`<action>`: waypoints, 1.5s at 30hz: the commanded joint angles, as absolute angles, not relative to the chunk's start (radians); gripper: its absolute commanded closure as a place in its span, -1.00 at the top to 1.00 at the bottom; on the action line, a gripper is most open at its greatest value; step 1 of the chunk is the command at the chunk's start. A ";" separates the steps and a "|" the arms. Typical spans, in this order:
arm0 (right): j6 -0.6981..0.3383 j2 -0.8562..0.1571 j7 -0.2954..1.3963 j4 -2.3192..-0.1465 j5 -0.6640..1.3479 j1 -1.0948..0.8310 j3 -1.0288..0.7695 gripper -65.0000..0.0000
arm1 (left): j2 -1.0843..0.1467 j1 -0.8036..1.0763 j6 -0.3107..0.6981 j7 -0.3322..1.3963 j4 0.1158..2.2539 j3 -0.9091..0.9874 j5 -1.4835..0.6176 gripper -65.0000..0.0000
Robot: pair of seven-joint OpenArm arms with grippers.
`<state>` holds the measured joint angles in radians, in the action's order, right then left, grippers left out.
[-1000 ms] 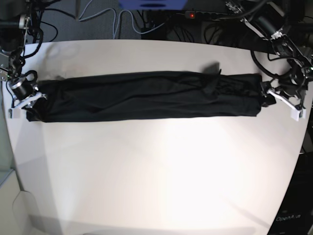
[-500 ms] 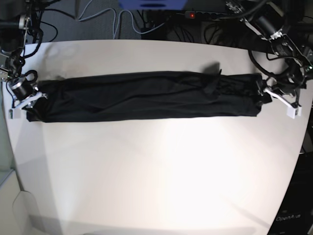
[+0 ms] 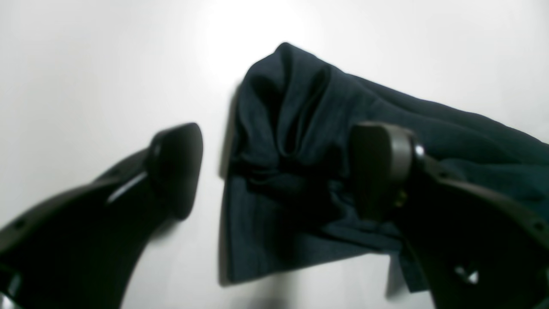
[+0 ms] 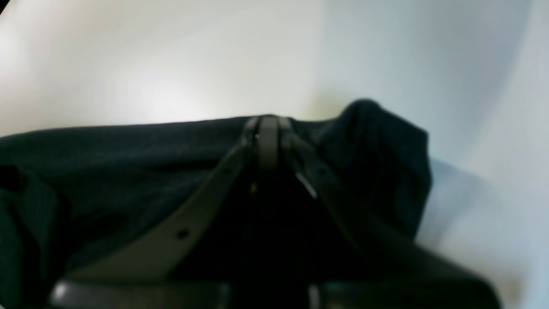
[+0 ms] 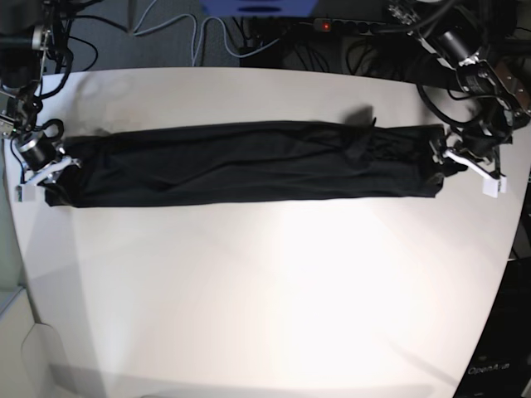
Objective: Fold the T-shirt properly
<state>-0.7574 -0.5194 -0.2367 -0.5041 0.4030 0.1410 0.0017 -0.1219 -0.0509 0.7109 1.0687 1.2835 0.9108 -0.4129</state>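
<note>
The T-shirt [image 5: 249, 163] lies on the white table [image 5: 265, 290] as a long, narrow charcoal-black band running left to right. My left gripper [image 5: 470, 170] is at the band's right end. In the left wrist view it [image 3: 276, 171] stands open, and the bunched cloth end [image 3: 296, 111] lies between its two dark fingers [image 3: 176, 167] without being pinched. My right gripper [image 5: 44, 176] is at the band's left end. In the right wrist view its jaws [image 4: 268, 128] are pressed together on the dark fabric [image 4: 107, 171] at the cloth's far edge.
Cables and a power strip [image 5: 332, 25] run along the dark floor behind the table's back edge. The table's curved right edge [image 5: 518, 224] passes close to the left arm. Bare white tabletop fills the whole front half.
The left gripper has shifted slightly down and in toward the shirt's right end, staying open. The right gripper and the shirt have not moved.
</note>
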 commanded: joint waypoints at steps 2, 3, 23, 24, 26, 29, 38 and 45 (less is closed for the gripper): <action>-0.698 -0.495 0.022 -0.476 0.228 0.110 0.021 -1.00 | -0.119 -0.041 0.698 1.135 1.274 0.903 -0.366 0.57; -0.698 -0.495 0.022 -0.476 0.229 0.110 0.021 -1.00 | -0.119 -0.041 0.698 1.144 1.274 0.903 -0.363 0.57; -0.698 -0.483 0.022 -0.476 0.229 0.116 0.019 -1.00 | -0.159 -0.018 0.698 1.265 1.273 0.739 -0.337 0.33; -0.698 -0.483 0.022 -0.476 0.229 0.116 0.019 -1.00 | -0.157 -0.018 0.698 1.265 1.273 0.731 -0.326 0.22; -0.698 -0.481 0.022 -0.476 0.229 0.116 0.019 -1.00 | -0.147 -0.018 0.698 1.265 1.273 0.723 -0.318 0.04; -0.698 -0.481 0.022 -0.476 0.229 0.116 0.019 -1.00 | -0.143 -0.018 0.698 1.265 1.273 0.720 -0.318 -0.16; -0.698 -0.481 0.021 -0.476 0.229 0.116 0.019 -1.00 | -0.143 -0.019 0.698 1.265 1.273 0.719 -0.318 -0.91; -0.698 -0.481 0.021 -0.476 0.229 0.116 0.021 -1.00 | -0.137 -0.054 0.698 1.268 1.282 0.719 -0.320 -0.94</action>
